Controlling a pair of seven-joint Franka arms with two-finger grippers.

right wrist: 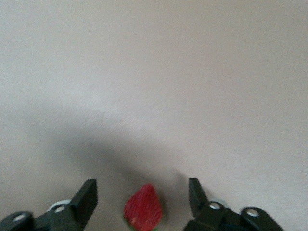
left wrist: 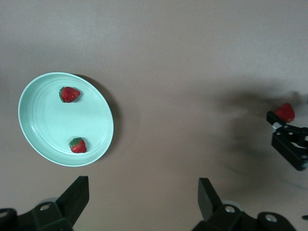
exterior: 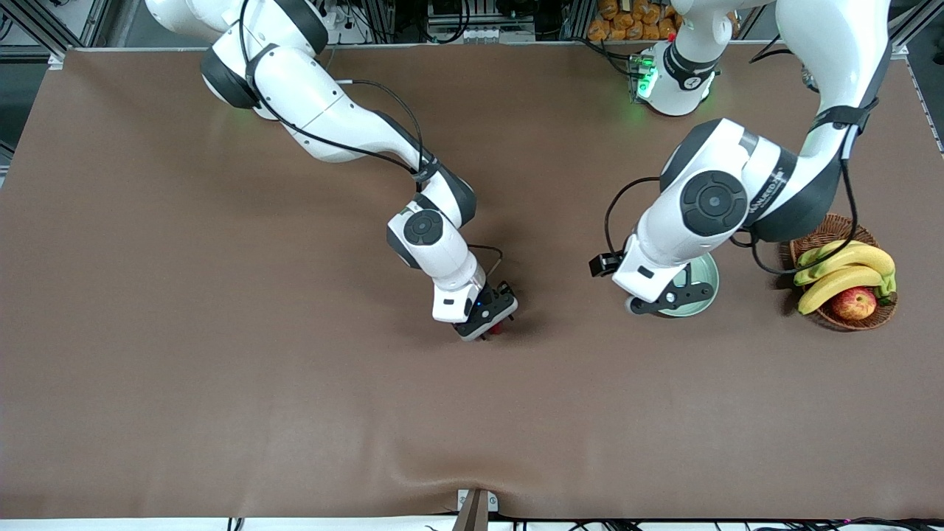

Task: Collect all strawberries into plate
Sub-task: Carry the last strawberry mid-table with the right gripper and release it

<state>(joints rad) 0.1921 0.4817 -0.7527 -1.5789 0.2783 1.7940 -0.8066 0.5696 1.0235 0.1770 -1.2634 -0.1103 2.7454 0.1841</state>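
The mint-green plate lies toward the left arm's end of the table, partly under the left arm. Two strawberries rest in it, one by the rim and one across the dish. My left gripper hangs open over the cloth beside the plate, with nothing between its fingers. A third strawberry lies on the brown cloth near the table's middle. My right gripper is down at it and open, one finger on each side, both apart from the berry.
A brown wicker basket with bananas and a red-yellow apple stands beside the plate, at the left arm's end. The brown cloth covers the whole table.
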